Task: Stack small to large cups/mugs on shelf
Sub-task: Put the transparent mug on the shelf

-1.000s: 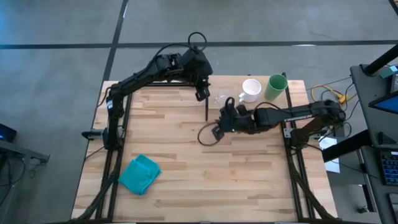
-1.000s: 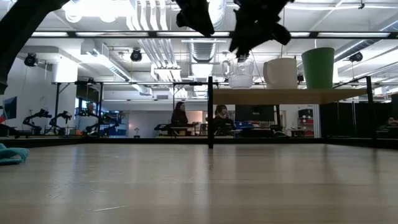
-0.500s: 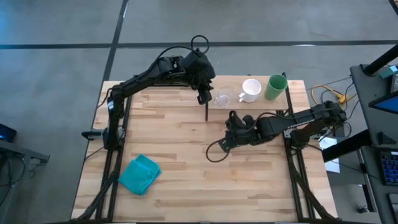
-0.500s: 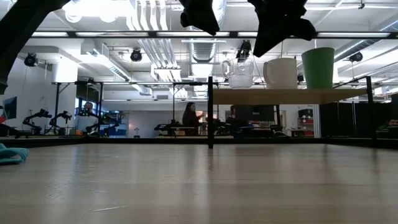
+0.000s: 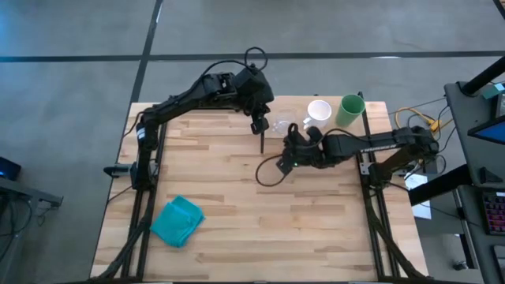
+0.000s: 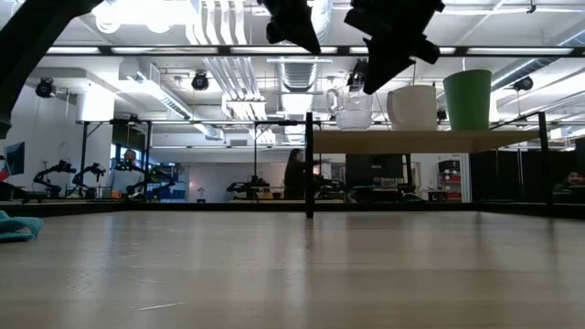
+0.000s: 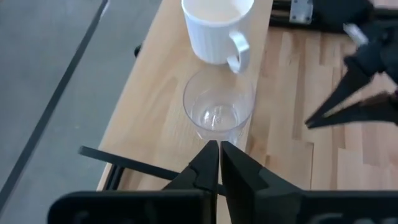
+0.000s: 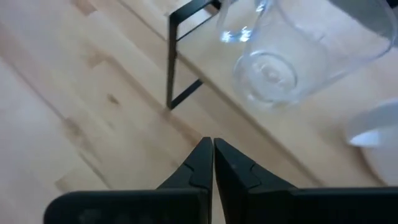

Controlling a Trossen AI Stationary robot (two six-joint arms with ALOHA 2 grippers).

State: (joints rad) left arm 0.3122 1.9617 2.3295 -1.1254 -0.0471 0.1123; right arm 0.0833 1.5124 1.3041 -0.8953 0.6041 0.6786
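The shelf [image 5: 327, 126] stands at the table's far right on thin black posts, and its board [image 6: 420, 140] carries three vessels in a row. The clear cup [image 5: 282, 124] [image 6: 352, 108] is leftmost, the white mug [image 5: 318, 113] [image 6: 414, 106] is in the middle, and the green cup [image 5: 349, 110] [image 6: 468, 99] is rightmost. All three stand upright on their bases. My left gripper [image 5: 256, 124] [image 7: 217, 148] hovers shut just left of the clear cup [image 7: 217, 112], apart from it. My right gripper [image 5: 290, 136] [image 8: 211, 146] is shut, in the air near the shelf's near-left corner, below the clear cup [image 8: 280, 68].
A teal folded cloth [image 5: 177, 221] [image 6: 14, 227] lies near the table's near-left corner. A black shelf post [image 8: 171, 68] stands just ahead of my right gripper. A cable loop [image 5: 268, 170] hangs from the right arm. Bare wooden tabletop [image 5: 237, 205] spreads across the middle and near side.
My right gripper drew back from the shelf toward the table's near edge, then came back toward the shelf's near-left corner by the clear cup. It went from slightly open to shut. The three vessels have not moved.
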